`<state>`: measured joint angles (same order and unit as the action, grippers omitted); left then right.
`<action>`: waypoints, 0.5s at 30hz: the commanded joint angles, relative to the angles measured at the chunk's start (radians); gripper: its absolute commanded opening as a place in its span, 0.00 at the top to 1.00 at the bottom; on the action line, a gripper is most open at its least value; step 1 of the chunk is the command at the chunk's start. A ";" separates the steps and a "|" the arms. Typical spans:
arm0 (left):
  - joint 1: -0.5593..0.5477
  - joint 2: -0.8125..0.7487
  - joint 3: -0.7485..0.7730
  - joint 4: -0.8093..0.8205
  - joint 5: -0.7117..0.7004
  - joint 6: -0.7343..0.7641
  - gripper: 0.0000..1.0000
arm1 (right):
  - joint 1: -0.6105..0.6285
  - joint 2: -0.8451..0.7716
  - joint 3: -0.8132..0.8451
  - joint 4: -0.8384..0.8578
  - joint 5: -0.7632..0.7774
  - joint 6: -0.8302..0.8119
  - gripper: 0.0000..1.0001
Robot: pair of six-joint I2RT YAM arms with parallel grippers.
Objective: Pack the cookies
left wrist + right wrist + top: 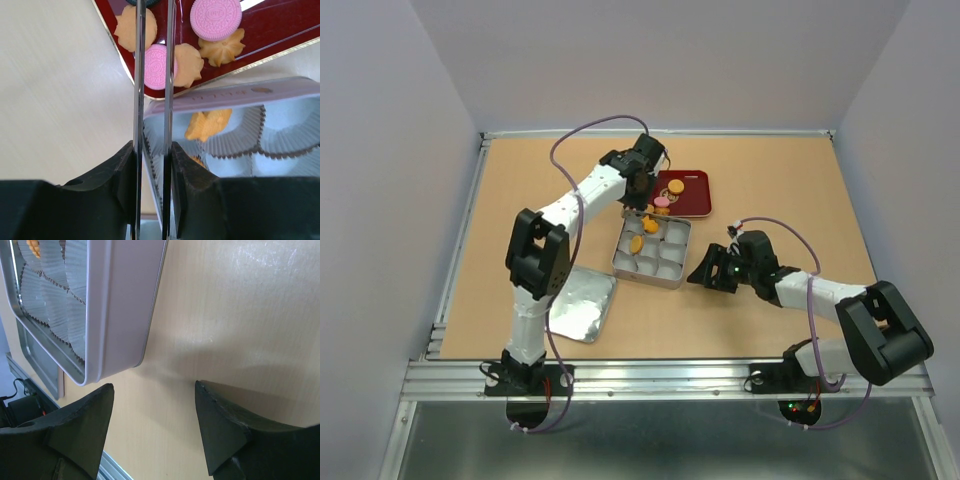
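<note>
Two orange cookies [637,243] sit in the tin [125,300]; the rest lie on the red tray [280,27] at the tin's 12 o'clock. Left gripper [652,202] is the nearer arm. Its jaws stand narrowly apart, straddling a flat pink cookie [156,67] dead ahead at 12 (contact: cannot tell). Right gripper [152,386], jaws wide and empty, sits at the tin's 3 o'clock wall. Likely next: lift, then carry toward 6.

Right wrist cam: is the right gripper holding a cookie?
No, the right gripper stands open and empty above the wooden table, beside the silver square tin.
</note>
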<state>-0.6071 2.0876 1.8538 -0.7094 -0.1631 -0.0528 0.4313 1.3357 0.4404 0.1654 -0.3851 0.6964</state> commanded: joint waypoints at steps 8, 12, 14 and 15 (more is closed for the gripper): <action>-0.074 -0.415 -0.194 -0.035 0.060 -0.062 0.69 | -0.005 -0.012 -0.014 0.000 0.038 0.005 0.28; -0.114 -0.538 -0.321 -0.004 0.109 -0.114 0.69 | -0.009 0.006 -0.011 0.002 0.031 0.008 0.29; -0.131 -0.572 -0.381 0.007 0.112 -0.146 0.69 | -0.011 0.011 -0.009 0.005 0.028 0.008 0.29; -0.143 -0.602 -0.419 0.019 0.108 -0.159 0.69 | -0.012 0.011 -0.009 0.005 0.026 0.009 0.29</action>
<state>-0.7238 1.5452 1.5204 -0.7231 -0.0799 -0.1455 0.4271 1.3312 0.4400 0.1650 -0.3744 0.7074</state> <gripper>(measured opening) 0.388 0.711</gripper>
